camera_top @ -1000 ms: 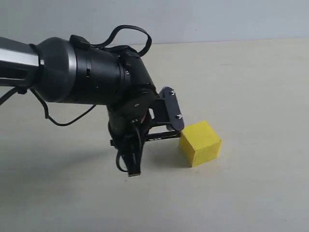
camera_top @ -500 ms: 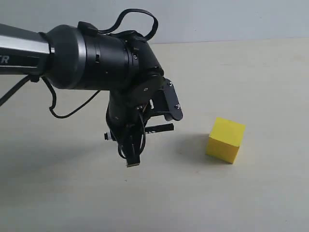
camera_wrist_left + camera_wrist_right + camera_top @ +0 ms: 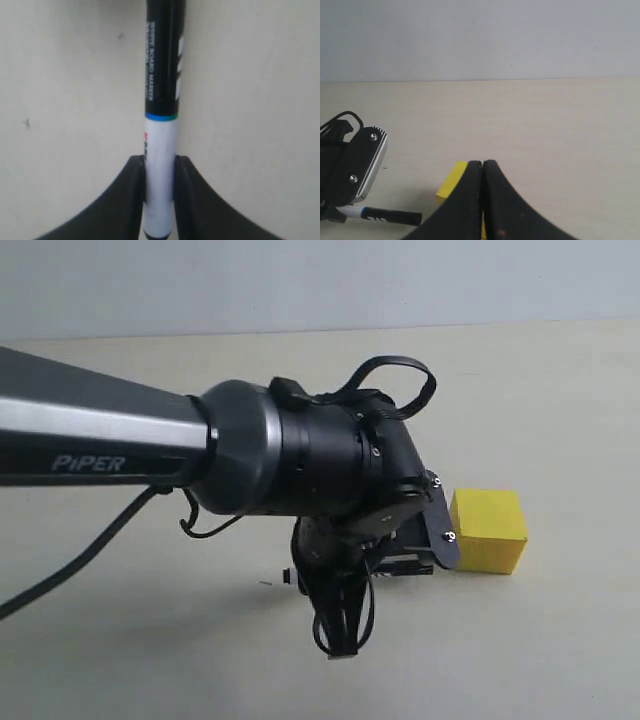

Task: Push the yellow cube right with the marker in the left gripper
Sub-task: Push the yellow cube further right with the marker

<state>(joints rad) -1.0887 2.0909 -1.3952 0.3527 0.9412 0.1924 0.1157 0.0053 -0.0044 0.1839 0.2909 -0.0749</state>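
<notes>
The left claw [image 3: 160,167] was clamped on the marker [image 3: 161,90] by its white barrel; the black end pointed at the yellow cube [image 3: 488,530], near but apart. The cube sat on the matte beige counter [image 3: 560,390], well short of the far edge, where a plain pale wall [image 3: 300,285] rose. The right claw [image 3: 482,172] was pressed together.

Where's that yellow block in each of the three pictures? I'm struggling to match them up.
Exterior view: the yellow cube sits right of centre, just past the marker's black end.
Left wrist view: not in it; only the left gripper clamping the marker shows.
Right wrist view: yellow cube partly hidden behind the shut right gripper.
Shared landmark: the marker, visible in all three.
</notes>
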